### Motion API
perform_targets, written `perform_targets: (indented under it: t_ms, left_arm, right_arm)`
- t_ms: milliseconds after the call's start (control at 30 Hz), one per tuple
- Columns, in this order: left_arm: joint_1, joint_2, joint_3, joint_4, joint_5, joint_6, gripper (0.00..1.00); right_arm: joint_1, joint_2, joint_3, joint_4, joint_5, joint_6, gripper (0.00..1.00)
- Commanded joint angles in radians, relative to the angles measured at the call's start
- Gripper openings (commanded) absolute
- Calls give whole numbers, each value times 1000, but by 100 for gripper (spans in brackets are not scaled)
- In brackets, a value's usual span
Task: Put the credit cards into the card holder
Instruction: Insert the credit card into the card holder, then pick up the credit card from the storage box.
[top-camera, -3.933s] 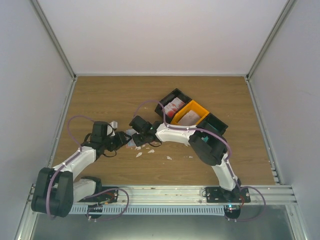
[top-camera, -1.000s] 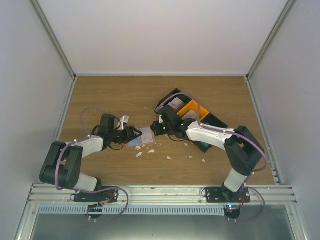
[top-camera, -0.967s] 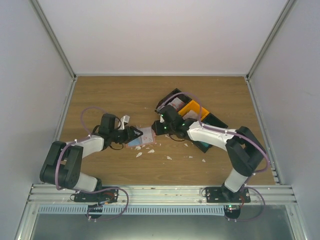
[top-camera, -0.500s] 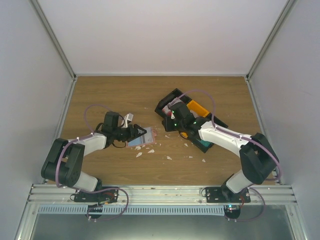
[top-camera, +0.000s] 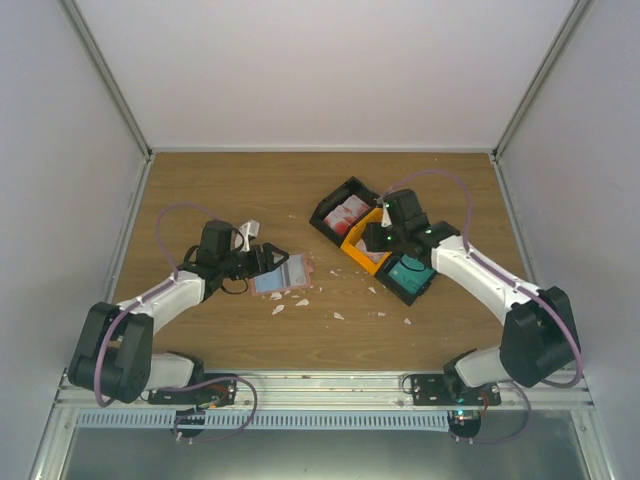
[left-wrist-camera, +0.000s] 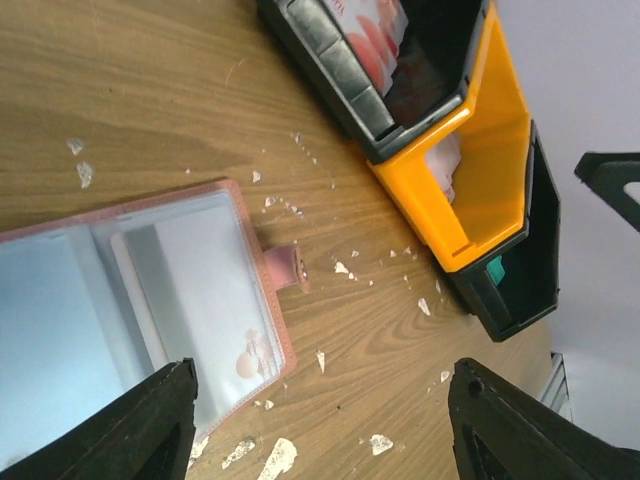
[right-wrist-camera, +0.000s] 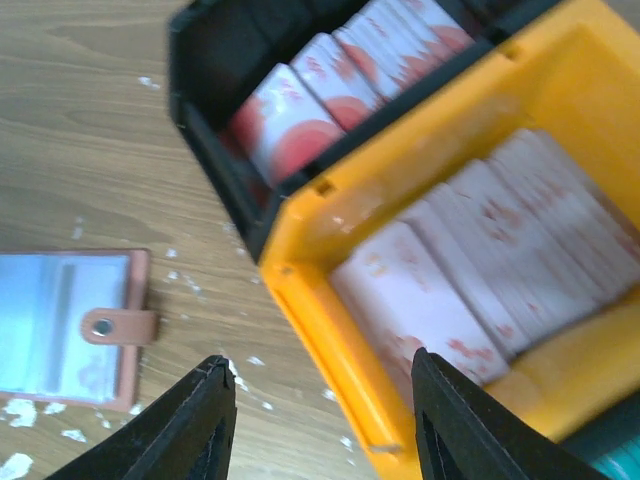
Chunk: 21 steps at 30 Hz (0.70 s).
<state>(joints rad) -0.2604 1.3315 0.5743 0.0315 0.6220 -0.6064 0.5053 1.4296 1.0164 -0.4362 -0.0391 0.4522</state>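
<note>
The card holder lies open on the table, light blue pockets up, with a pink snap tab; it also shows in the left wrist view and the right wrist view. My left gripper is open and empty above its back edge. My right gripper is open and empty above the orange bin's near rim. Red-and-white credit cards stand in a black bin. Pale pink cards fill the orange bin. Teal cards lie in another black bin.
Small white torn scraps are scattered on the wooden table around and below the holder. The three bins stand in a diagonal row right of centre. White walls with metal rails enclose the table.
My right arm has swung right, from beside the holder to over the orange bin. The holder, earlier tilted at my left gripper, now lies flat and open.
</note>
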Motion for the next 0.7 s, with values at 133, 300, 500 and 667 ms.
perform_targets:
  t_ms: [133,300,500,667]
  left_arm:
    - [-26,-88,-11,-24,-23,11,72]
    - [-90,-80,-31,22,-18,-26,67]
    - [-152,-38,-36,71,-26,-60,59]
    - [-159,-28,-39,68,-36,-54,58]
  right_arm:
    - [-131,-78,-22,-270,48,18,50]
    - [-153,-66,-64,-287,45,14,48]
    - [-153,25,-66,-276,57,-9,35]
    - [-151,94,-49,-213,20,-49,34]
